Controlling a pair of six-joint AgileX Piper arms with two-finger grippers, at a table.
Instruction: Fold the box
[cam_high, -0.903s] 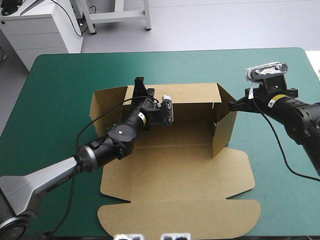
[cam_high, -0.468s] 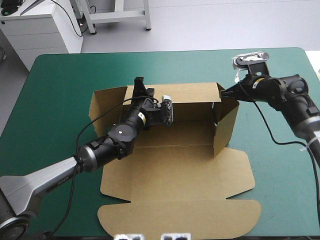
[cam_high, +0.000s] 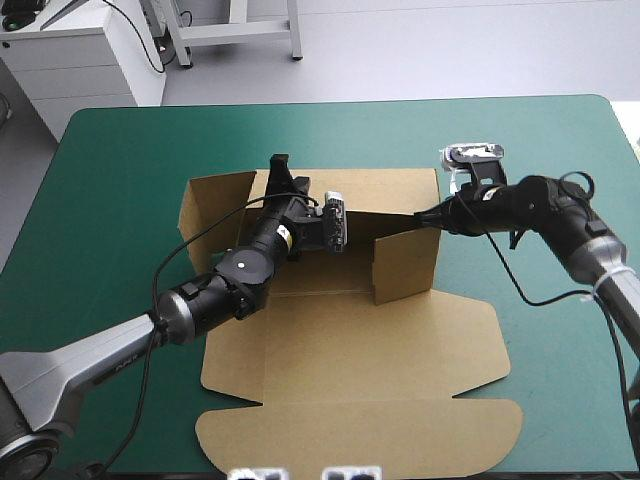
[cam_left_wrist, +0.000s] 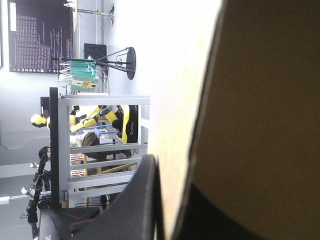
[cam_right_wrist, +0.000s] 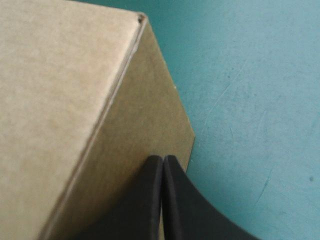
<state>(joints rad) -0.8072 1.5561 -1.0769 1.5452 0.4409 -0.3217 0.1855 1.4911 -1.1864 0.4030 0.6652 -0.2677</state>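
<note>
The brown box (cam_high: 350, 340) lies partly folded at the table's middle, its back wall (cam_high: 385, 188) raised. My left gripper (cam_high: 281, 172) is shut on the top edge of that wall near its left end. In the left wrist view the board (cam_left_wrist: 260, 100) runs between my fingers (cam_left_wrist: 145, 200). My right gripper (cam_high: 420, 219) is shut with nothing between its fingers. Its tip presses the outer face of the right side flap (cam_high: 405, 262), which stands swung inward over the box floor. The right wrist view shows the shut gripper (cam_right_wrist: 163, 162) against the brown flap (cam_right_wrist: 60, 90).
The left side flap (cam_high: 215, 215) stands upright, angled outward. The lid (cam_high: 360, 435) lies flat toward the table's near edge. Bare teal-green cover (cam_high: 540, 380) spreads to the right of the box and along the far edge (cam_high: 330, 130).
My right gripper has moved left and pushed the right side flap inward, from the box's right end to over its floor. The left arm has stayed put.
</note>
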